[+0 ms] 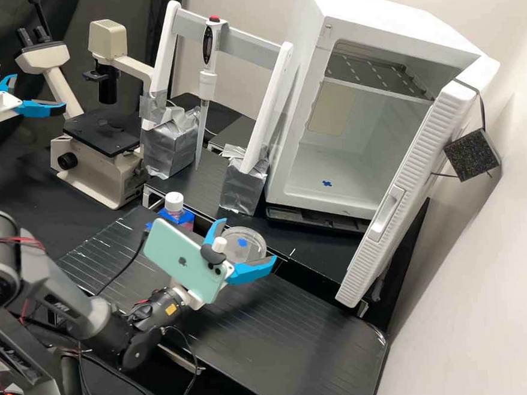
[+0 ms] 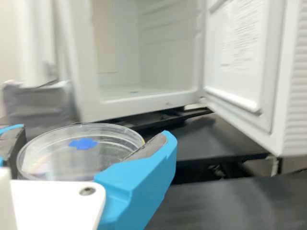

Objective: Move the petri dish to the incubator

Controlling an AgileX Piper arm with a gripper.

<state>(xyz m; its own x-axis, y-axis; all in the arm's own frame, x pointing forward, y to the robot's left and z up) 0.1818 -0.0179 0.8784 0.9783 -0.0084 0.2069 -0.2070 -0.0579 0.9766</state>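
In the high view my gripper (image 1: 246, 243) is at the bench's middle, shut on the clear petri dish (image 1: 253, 248), beside the pink-liquid bottle. The wrist view has the gripper (image 2: 93, 132) with its grey pads against opposite sides of the round petri dish (image 2: 57, 155), which bears a blue mark and sits nearly level. Behind and to the right in the high view stands the white incubator (image 1: 295, 174), its door open and a blue mark on its floor. In the wrist view the incubator (image 2: 144, 104) is beyond the dish.
The open incubator door (image 1: 390, 206) slants toward the bench's front right. A capped bottle (image 1: 174, 202) stands near the gripper. Behind are foil-wrapped stand feet (image 1: 245, 187), a hanging pipette (image 1: 207, 81) and a microscope (image 1: 102, 172). A phone (image 1: 180, 260) is mounted on my arm.
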